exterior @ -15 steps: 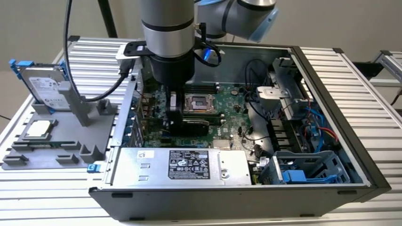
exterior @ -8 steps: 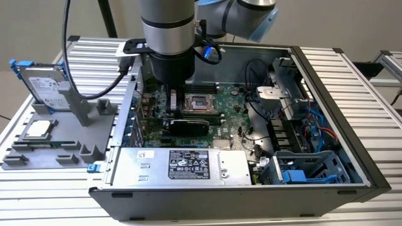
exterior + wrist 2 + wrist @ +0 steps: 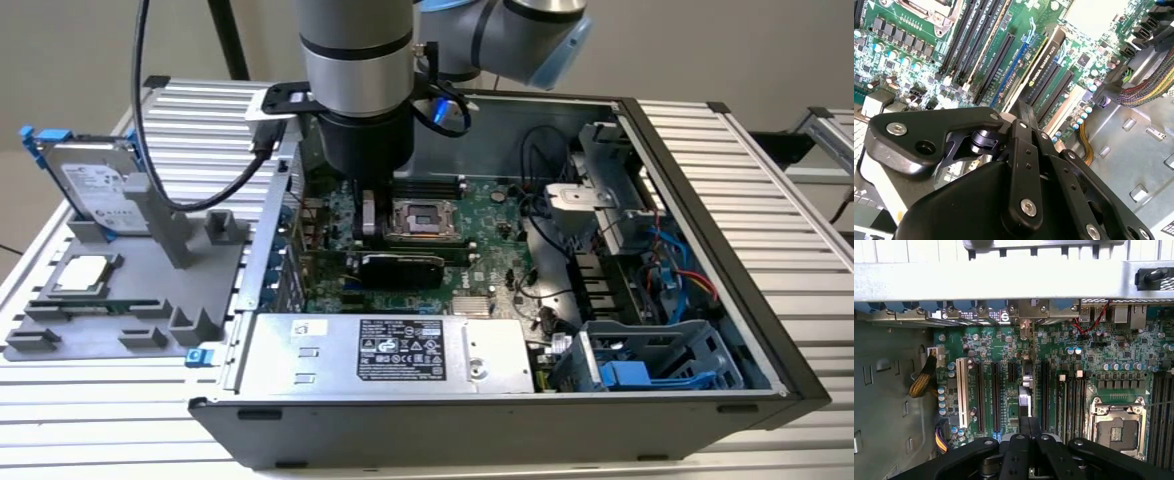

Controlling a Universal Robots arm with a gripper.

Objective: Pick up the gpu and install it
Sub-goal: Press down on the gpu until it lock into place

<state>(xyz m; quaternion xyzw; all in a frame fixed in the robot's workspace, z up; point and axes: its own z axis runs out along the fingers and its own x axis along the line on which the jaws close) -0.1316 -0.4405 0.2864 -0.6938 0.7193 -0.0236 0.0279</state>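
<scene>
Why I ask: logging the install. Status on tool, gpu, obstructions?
Tool directly above gpu, inside open case. Gpu upright on edge along a motherboard slot. No cable or part seen between them.

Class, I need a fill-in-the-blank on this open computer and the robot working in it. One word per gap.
1. The gpu stands on edge in a slot of the green ___.
2. The robot arm reaches down ___ the open computer case.
3. In the exterior view, the silver hard drive stands in a grey holder on the case's ___ side.

Missing words: motherboard; into; left.
</scene>
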